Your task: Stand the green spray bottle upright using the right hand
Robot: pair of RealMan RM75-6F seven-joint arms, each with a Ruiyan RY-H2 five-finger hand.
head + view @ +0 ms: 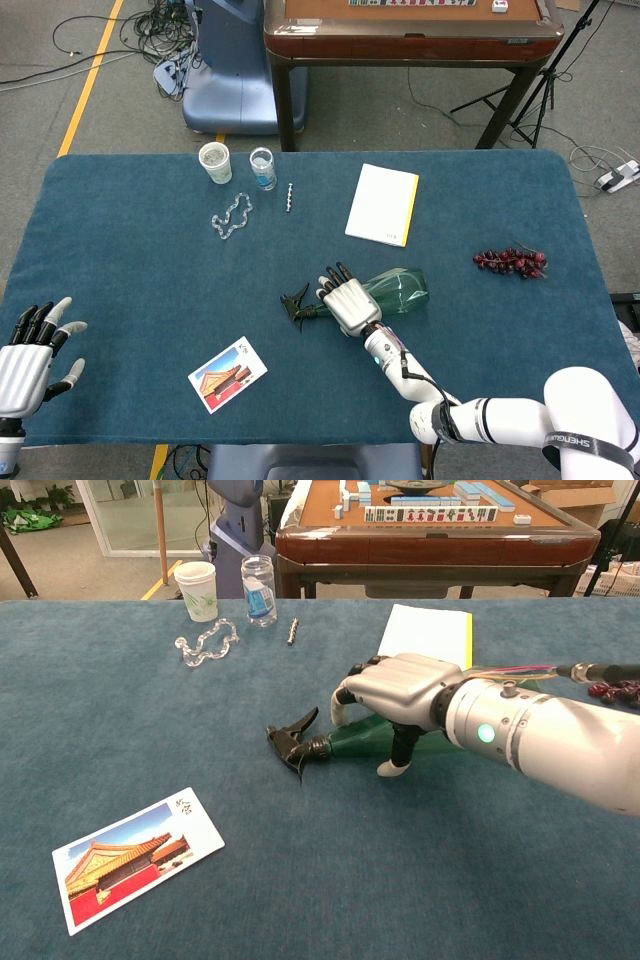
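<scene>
Right hand [395, 692] laid over bottle [396, 293] near its neck, fingers curled above, thumb down in front; firm grasp or mere resting contact cannot be told. Bottle lying flat at mid-table [120, 220], long axis roughly left to right, black nozzle [292, 742] pointing left, base toward the right. Left hand [28, 353] at near left corner, fingers spread, holding nothing. Postcard [135, 857] near, left of nozzle.
</scene>
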